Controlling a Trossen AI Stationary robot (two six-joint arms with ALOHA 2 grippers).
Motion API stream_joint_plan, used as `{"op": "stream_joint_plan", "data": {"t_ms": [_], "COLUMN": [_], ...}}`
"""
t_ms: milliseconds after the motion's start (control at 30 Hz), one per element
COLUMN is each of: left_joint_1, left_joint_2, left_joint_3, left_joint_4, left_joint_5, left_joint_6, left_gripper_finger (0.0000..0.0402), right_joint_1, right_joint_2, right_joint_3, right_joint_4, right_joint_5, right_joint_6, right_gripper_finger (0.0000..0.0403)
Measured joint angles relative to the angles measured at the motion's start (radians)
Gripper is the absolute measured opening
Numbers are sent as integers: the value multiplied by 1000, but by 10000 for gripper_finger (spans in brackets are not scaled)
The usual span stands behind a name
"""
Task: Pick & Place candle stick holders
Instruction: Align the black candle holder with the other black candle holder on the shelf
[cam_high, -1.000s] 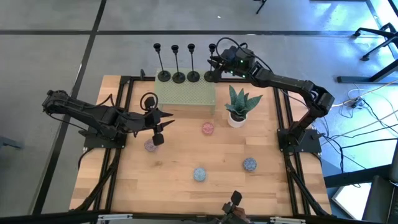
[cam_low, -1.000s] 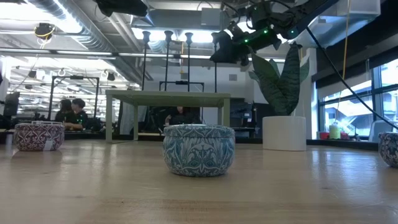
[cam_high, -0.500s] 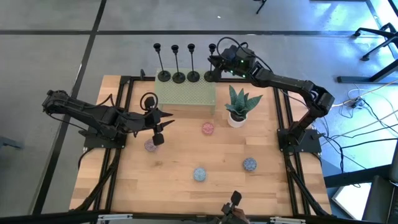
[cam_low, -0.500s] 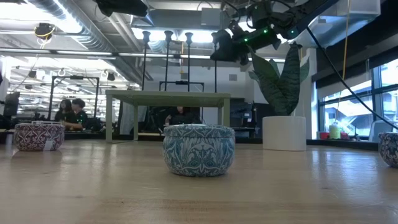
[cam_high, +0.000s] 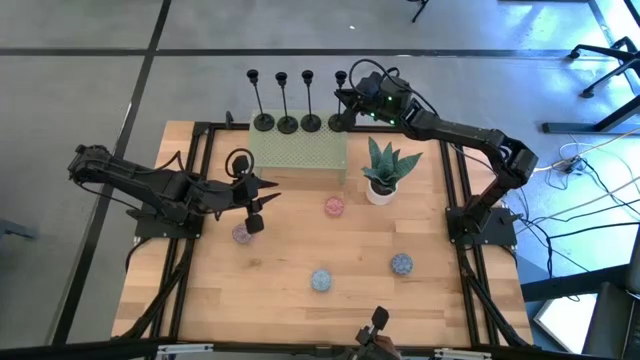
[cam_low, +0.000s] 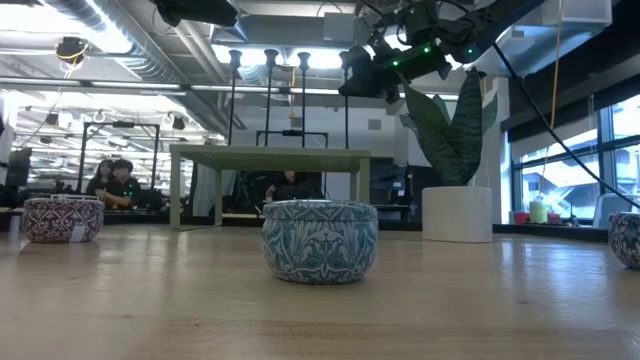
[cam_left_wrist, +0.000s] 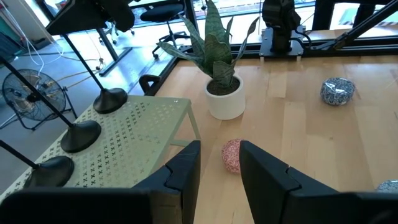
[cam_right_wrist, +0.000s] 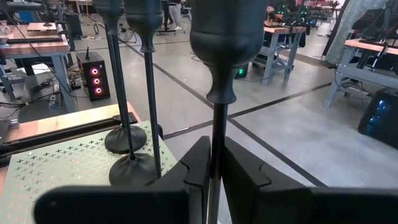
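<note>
Right gripper (cam_right_wrist: 213, 163) clamped on stem of endmost candle stick holder (cam_right_wrist: 217, 37) on green stand (cam_high: 298, 152), ready for lifting. Left gripper (cam_left_wrist: 219, 163) fingers apart, empty, waiting short of stand.

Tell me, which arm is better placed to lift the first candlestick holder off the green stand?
The right: the right gripper is shut on the nearest candlestick holder, while the left gripper hangs away over the table.

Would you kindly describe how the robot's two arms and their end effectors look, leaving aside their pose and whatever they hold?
Both arms are dark, jointed and slim, with black cables looping along them. The right end effector sits below a wrist housing with small green lights; its two fingers are matte black, broad and angular. The left end effector has matching blocky black fingers. No lettering or other markings are visible.
</note>
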Motion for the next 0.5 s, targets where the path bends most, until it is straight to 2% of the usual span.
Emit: {"op": "stream_joint_plan", "data": {"t_ms": [500], "left_joint_1": [0], "left_joint_2": [0], "left_joint_3": [0], "left_joint_4": [0], "left_joint_5": [0], "left_joint_6": [0], "left_gripper_finger": [106], "right_joint_1": [14], "right_joint_2": [1], "right_joint_3": [0], "right_joint_4": [19], "right_joint_5": [-27], "right_joint_6": [0], "right_gripper_finger": [39]}}
